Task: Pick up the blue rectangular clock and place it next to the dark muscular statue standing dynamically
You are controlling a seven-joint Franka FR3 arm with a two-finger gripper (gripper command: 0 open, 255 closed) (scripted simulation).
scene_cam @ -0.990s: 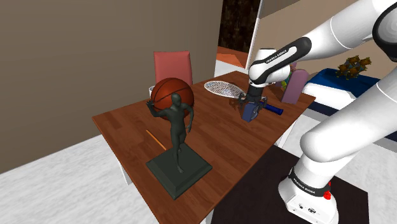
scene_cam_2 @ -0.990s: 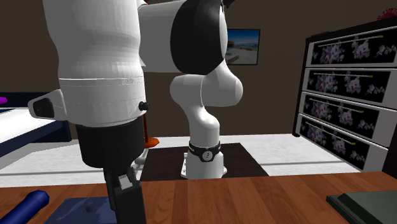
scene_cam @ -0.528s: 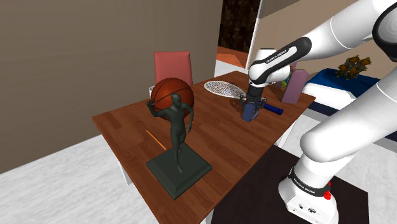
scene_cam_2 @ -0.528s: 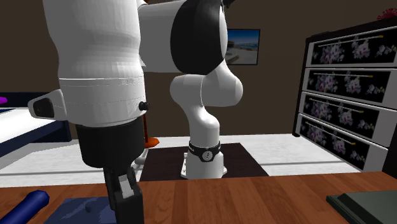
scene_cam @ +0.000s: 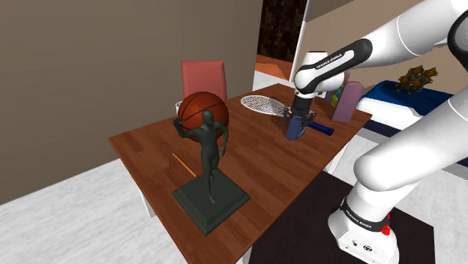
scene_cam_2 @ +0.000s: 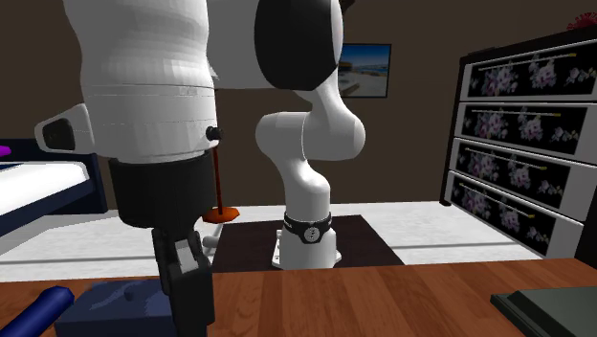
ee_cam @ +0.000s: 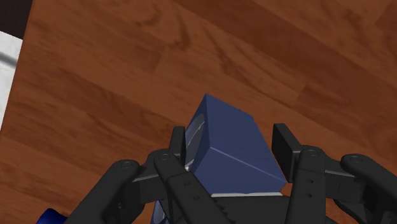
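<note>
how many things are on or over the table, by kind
statue: 1
basketball: 1
racket: 1
blue clock, in the end effector: 1
pink object: 1
orange stick: 1
white item: 1
total: 7

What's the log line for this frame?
fingers: shut on blue clock | statue: apart, across table | placement: not yet done

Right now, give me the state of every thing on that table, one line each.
gripper, shut on the blue clock.
blue clock, tilted, clasped between the gripper's two fingers.
dark statue, upright on its base, untouched.
basketball, at rest behind the dark statue.
racket, lying flat on the table.
orange stick, lying flat near the dark statue.
</note>
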